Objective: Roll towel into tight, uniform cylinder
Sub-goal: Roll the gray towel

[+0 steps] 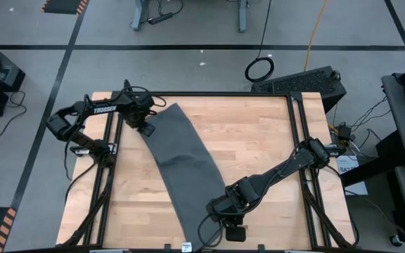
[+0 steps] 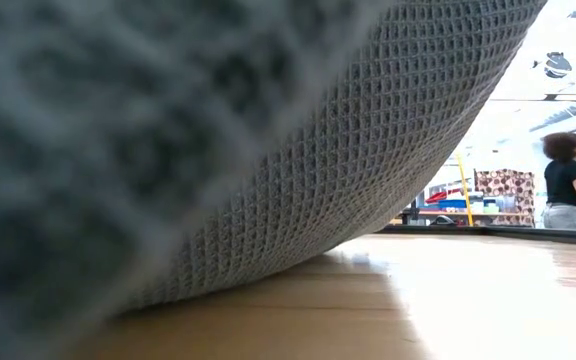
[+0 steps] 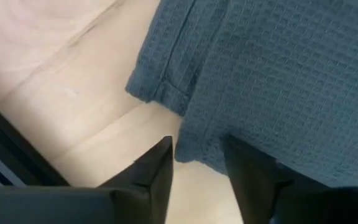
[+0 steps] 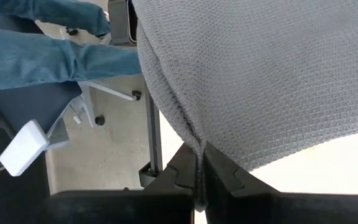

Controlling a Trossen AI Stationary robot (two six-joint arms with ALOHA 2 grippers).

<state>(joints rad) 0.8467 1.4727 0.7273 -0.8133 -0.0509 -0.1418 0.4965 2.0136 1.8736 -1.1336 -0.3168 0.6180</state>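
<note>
- The towel (image 1: 181, 163) is laid out as a long, slightly curved dark grey strip, not rolled (no cylinder is formed). It runs from the far left part of the tabletop (image 1: 259, 140) to the near edge, near the middle.
- A small white tag (image 1: 186, 246) is seen at the near end of the strip, at the tabletop's near edge.
- The left claw (image 1: 146, 128) is positioned at the far left corner of the towel. In the left wrist view its two dark fingers (image 3: 157, 171) are parted, with the towel's edge (image 3: 194, 155) lying in the gap between them; the cloth is not pinched by either finger.
- A hemmed corner of the towel (image 3: 160, 84) lies flat on the wood just beyond the left claw.
- The right claw (image 1: 220, 209) is positioned at the near part of the strip, on its right edge. In the right wrist view (image 4: 199, 174) its fingers are pressed together on a gathered fold of the towel (image 4: 260, 81), and the cloth spreads out above the grip.
- In the low view, the lifted waffle-weave cloth (image 2: 268, 150) fills most of the frame, with its lower curve touching the tabletop (image 2: 448, 300).
- A person (image 2: 571, 180) in a dark top is seen in the room beyond the tabletop (at the far right of the low view).
- Legs in blue jeans (image 4: 48, 50) are visible beside the tabletop in the right wrist view.
</note>
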